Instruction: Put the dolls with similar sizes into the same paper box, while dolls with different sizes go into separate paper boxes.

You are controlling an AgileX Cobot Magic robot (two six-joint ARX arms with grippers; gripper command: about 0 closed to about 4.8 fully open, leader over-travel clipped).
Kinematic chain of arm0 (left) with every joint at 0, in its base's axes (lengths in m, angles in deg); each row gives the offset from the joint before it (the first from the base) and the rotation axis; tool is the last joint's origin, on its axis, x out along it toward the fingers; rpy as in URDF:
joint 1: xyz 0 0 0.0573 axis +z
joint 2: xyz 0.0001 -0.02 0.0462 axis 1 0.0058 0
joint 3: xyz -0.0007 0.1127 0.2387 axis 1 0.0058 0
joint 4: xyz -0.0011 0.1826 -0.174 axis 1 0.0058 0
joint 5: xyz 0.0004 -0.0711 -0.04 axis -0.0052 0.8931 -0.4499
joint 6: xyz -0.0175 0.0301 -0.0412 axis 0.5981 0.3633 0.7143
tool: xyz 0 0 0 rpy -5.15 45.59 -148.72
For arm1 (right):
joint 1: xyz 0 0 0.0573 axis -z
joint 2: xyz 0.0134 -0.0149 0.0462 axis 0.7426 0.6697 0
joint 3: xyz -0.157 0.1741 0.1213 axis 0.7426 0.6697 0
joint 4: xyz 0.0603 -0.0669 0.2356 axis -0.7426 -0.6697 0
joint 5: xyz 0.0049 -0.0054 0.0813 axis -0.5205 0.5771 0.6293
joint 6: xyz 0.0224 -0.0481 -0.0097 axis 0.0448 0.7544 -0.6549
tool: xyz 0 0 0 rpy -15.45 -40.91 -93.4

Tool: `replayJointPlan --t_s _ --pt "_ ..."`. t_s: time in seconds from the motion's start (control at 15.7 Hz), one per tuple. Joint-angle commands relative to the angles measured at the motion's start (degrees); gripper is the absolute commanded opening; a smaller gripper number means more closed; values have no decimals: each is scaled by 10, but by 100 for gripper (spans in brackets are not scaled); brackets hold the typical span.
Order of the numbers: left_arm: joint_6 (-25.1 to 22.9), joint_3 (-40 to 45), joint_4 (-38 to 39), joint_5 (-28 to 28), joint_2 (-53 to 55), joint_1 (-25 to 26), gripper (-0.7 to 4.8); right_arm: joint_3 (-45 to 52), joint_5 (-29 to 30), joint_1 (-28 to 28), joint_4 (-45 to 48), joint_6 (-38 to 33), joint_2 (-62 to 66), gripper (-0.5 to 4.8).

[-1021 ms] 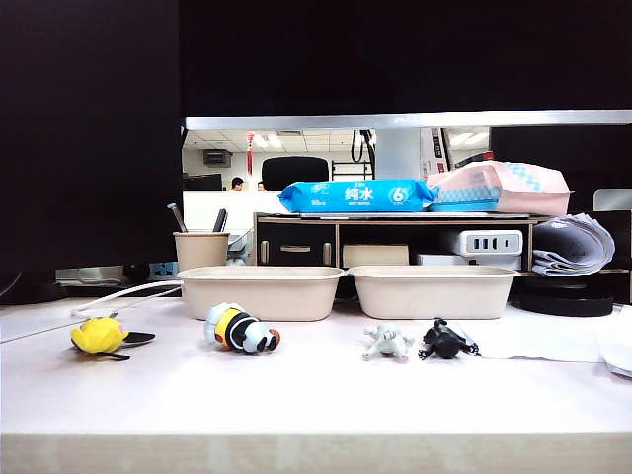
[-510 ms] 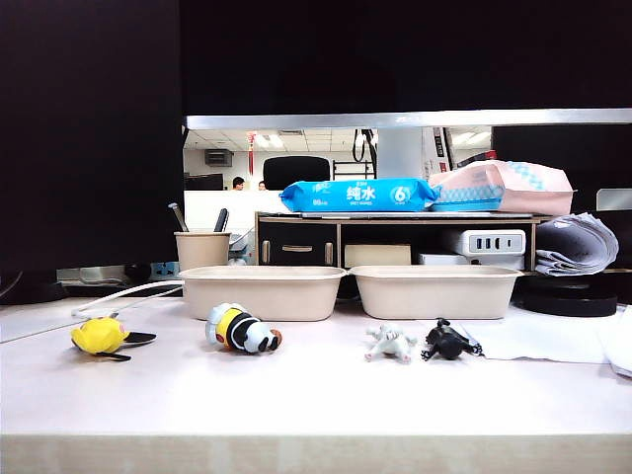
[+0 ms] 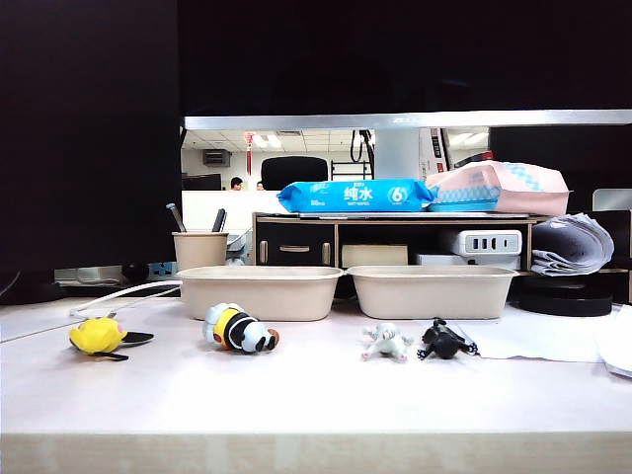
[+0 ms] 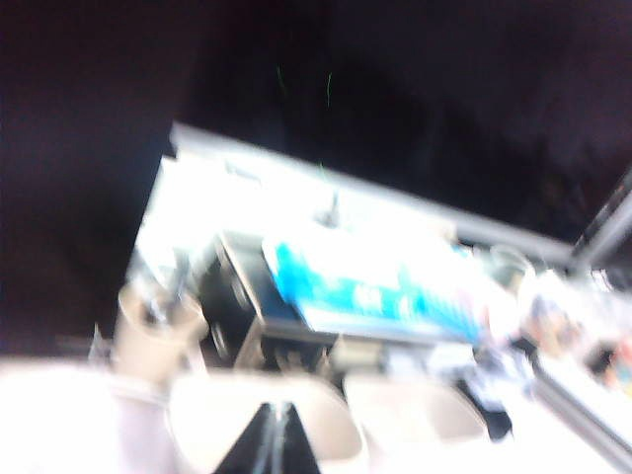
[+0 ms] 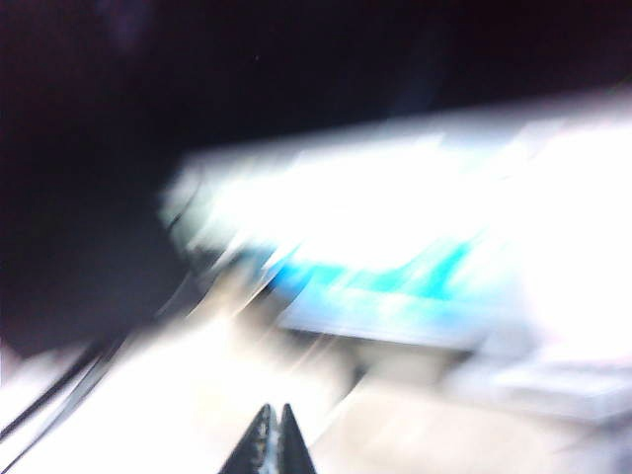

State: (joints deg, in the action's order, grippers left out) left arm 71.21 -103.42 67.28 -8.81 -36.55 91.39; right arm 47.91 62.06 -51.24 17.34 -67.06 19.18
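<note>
Four dolls lie in a row on the table in the exterior view: a yellow-and-black one (image 3: 99, 337), a striped bee-like one (image 3: 240, 329), a tiny whitish-grey one (image 3: 386, 342) and a tiny black one (image 3: 442, 340). Behind them stand two beige paper boxes, the left (image 3: 261, 291) and the right (image 3: 432, 290). Neither arm shows in the exterior view. In the blurred left wrist view my left gripper (image 4: 276, 420) is shut and empty, in front of a paper box (image 4: 197, 420). My right gripper (image 5: 274, 423) is shut and empty in its own smeared view.
A beige pen cup (image 3: 200, 249) stands left of the boxes, with a white cable (image 3: 123, 293) beside it. Behind them is a low shelf (image 3: 395, 242) carrying a blue wipes pack (image 3: 355, 195) and a pink pack (image 3: 504, 188). Rolled paper (image 3: 573, 245) lies at far right.
The dolls and boxes have kept their places in the exterior view. Both wrist views are motion-blurred.
</note>
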Motion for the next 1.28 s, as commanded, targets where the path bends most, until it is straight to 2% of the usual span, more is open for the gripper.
replayJointPlan --t_s 0.06,0.19,0.32,0.45,0.7,0.83,1.28 --pt "-23 -24 29 23 82 0 18 -98 12 -86 -173 36 149 -6" --pt "-41 -32 96 33 129 0 18 -196 -52 -183 -318 54 302 -6" --pt "-41 -32 125 46 138 -1 18 -249 -90 -231 -388 60 387 -2" --pt "-53 -32 141 58 138 -4 18 -291 -133 -270 -436 60 465 196" --pt "-57 -32 144 58 138 -13 18 -305 -165 -289 -454 56 506 212" --pt "-64 -32 144 58 138 -14 18 -305 -203 -288 -459 56 507 218" --pt "-70 -32 144 56 138 -31 18 -305 -206 -294 -434 40 528 226"
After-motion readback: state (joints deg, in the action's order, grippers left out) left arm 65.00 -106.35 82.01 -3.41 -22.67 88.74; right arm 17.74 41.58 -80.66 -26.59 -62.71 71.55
